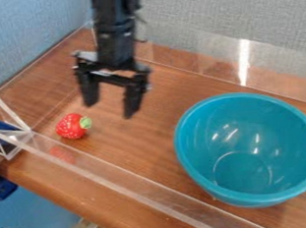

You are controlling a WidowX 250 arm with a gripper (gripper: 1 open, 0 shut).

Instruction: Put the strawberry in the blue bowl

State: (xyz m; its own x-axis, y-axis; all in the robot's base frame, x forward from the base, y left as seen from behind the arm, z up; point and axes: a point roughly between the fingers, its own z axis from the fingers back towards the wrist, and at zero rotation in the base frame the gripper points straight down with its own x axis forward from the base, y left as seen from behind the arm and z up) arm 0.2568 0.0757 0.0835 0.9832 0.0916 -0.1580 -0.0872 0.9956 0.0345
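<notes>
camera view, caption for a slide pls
Open gripper above the table, right of the strawberry; blue bowl empty.

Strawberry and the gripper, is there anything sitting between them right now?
Nothing. In the camera view, only bare wooden tabletop separates the strawberry from the open gripper, which hangs up and to its right, clear of it.
</notes>
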